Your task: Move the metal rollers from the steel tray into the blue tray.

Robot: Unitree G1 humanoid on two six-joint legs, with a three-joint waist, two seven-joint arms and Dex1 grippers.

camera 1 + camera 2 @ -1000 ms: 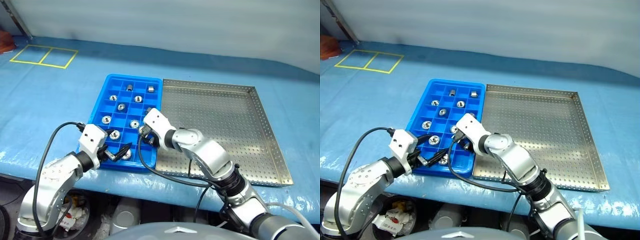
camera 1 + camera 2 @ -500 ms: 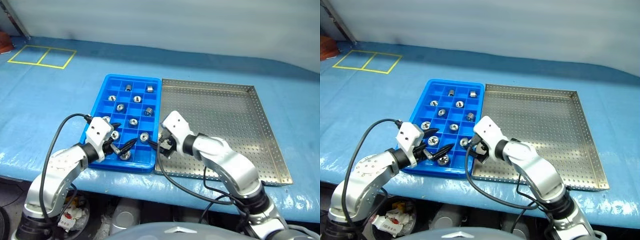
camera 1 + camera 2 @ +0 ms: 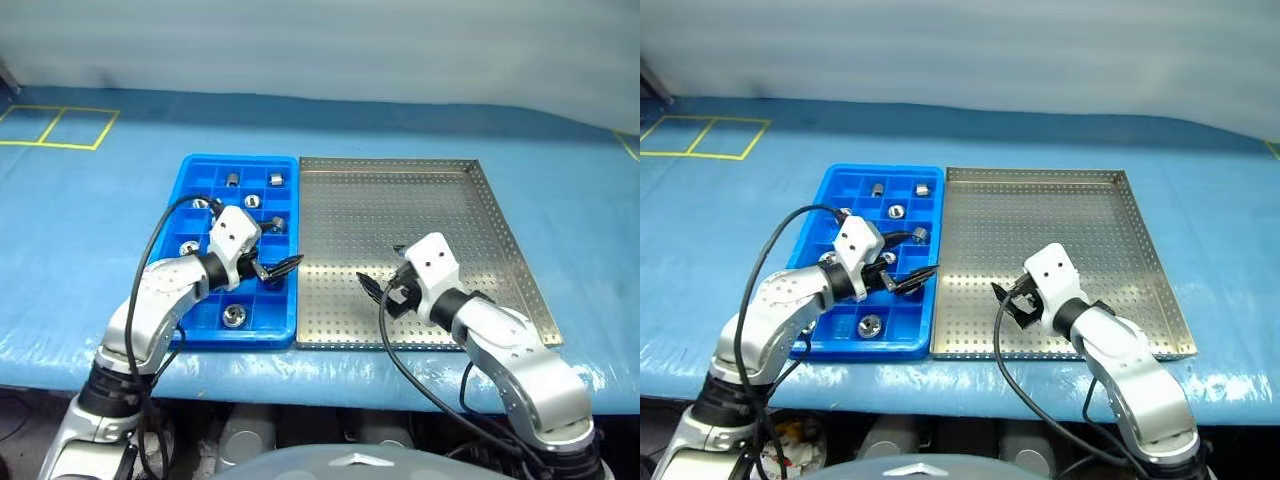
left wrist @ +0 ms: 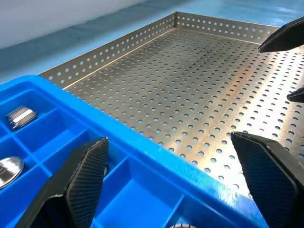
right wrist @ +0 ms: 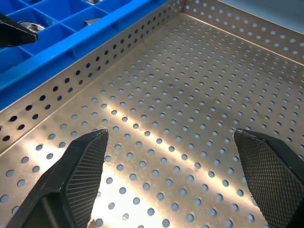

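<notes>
Blue sheeting (image 3: pixel 90 220) covers the bench, with yellow tape squares (image 3: pixel 50 127) at the far left. On it the blue tray (image 3: pixel 192 334) sits just left of the steel tray (image 3: pixel 420 195), their long sides touching or nearly so. Metal rollers (image 3: pixel 235 316) lie singly in several compartments of the blue tray (one at the near edge, others toward the far end); the steel tray's perforated floor shows bare. Left gripper (image 3: pixel 280 268) hangs over the blue tray's right edge, fingers spread wide, holding nothing. Right gripper (image 3: pixel 378 291) hangs over the near part of the steel tray, fingers also wide apart and empty, tips pointing toward the blue tray.
</notes>
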